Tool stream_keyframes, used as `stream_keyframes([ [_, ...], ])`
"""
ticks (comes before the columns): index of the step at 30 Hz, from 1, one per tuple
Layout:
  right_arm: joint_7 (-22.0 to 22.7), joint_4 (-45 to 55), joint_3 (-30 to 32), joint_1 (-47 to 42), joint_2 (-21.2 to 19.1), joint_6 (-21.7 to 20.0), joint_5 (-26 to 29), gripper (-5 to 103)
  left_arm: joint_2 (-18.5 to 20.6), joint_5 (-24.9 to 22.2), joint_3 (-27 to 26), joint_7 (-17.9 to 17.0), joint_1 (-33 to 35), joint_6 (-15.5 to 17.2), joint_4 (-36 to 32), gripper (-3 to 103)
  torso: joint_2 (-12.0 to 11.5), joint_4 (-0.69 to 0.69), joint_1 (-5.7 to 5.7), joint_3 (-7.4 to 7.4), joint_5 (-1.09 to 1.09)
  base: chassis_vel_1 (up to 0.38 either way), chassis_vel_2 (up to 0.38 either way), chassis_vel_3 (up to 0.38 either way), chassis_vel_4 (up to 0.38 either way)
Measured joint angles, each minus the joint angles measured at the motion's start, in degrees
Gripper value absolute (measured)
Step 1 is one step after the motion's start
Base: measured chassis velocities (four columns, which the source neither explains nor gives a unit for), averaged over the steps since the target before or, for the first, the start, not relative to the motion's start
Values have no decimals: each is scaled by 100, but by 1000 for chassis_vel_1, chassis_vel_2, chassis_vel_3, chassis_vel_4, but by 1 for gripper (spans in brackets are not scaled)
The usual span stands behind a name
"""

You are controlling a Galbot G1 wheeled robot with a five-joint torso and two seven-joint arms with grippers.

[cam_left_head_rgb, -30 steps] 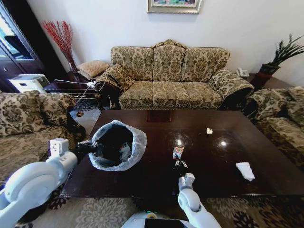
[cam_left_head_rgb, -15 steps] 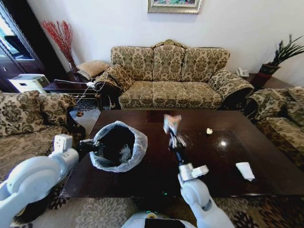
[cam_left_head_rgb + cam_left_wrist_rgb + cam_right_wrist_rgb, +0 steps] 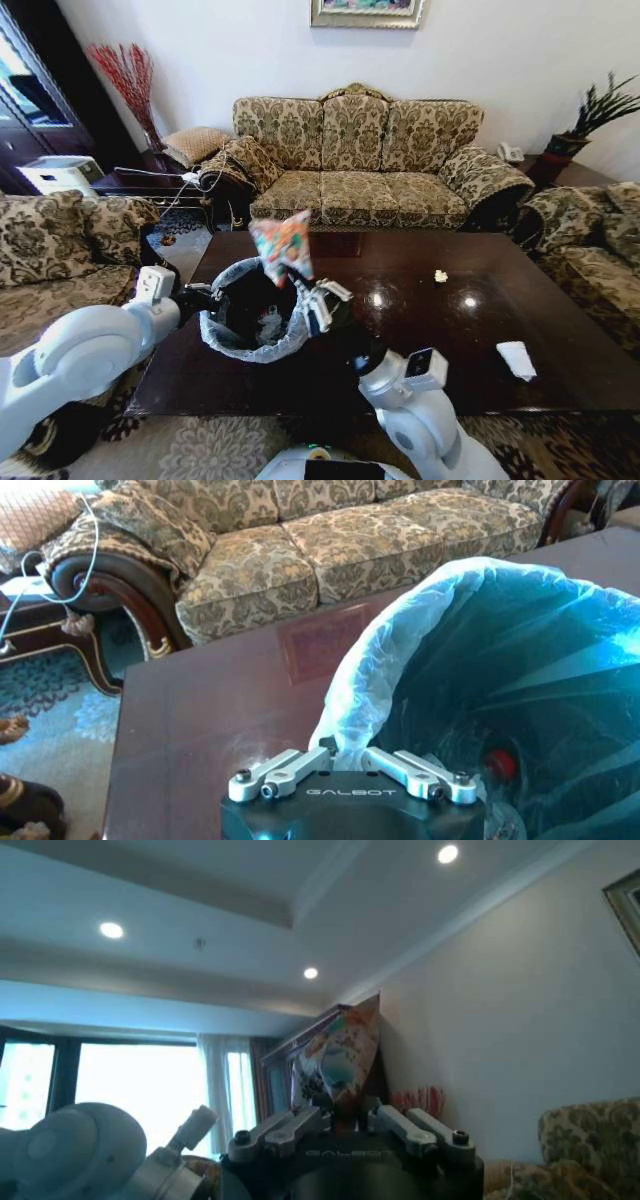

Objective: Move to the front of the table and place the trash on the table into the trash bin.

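Bin (image 3: 247, 308): round, black, lined with a translucent white bag (image 3: 420, 652) bunched over the rim. It stands on the table (image 3: 440, 340) toward its 9 o'clock side. Inside, in the head view, a pale scrap (image 3: 267, 322) lies on the bottom; in the left wrist view a red cap (image 3: 499, 762) shows through the liner.

Left gripper (image 3: 345, 759): at the bin's 9 o'clock rim, fingers closed on the bunched bag edge.

Right gripper (image 3: 318, 298): at the bin's 3 o'clock rim, raised and pointing up, fingers starting to open on a wrapper (image 3: 283, 246). The wrapper is a flat, crinkled packet with orange, teal and white print; it sits above the bin mouth, tilted. In the right wrist view the same wrapper (image 3: 338, 1056) stands upright between the fingers against the ceiling.

Table: glossy dark reddish-brown wood, rectangular, reflecting ceiling lights. Remaining trash on it: a small white wad (image 3: 440, 275) at about 1 o'clock from table centre, and a white paper piece (image 3: 516, 359) near the 4 o'clock edge, well apart from the bin.

Room: a floral-patterned sofa (image 3: 360, 160) with carved wooden trim beyond the table at 12 o'clock, matching armchairs at 9 and 3 o'clock, a patterned carpet (image 3: 210, 445) below, red dried stems (image 3: 128, 75) at 10 o'clock, a potted plant (image 3: 590, 115) at 2 o'clock, a white wall with a framed picture (image 3: 366, 12).
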Motion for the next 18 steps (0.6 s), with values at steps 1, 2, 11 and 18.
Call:
stream_keyframes([
  [1,0,-19,-4,-16,1,-1,-37,14,-41,4,1,1,0,-1,-19,0,0,0,0,0,-1,0,0,0,0],
  [2,-4,-66,-3,-44,8,1,-147,20,-136,19,3,1,1,-8,-69,0,0,1,-1,0,-1,0,0,0,0],
  [11,-21,43,42,-228,60,49,-367,52,-379,48,-24,18,26,-16,-160,0,0,1,0,-1,0,0,0,0,0],
  [18,761,296,461,-724,140,299,-418,75,-586,282,8,102,34,-69,-97,0,0,0,-1,-1,-1,0,0,0,0],
])
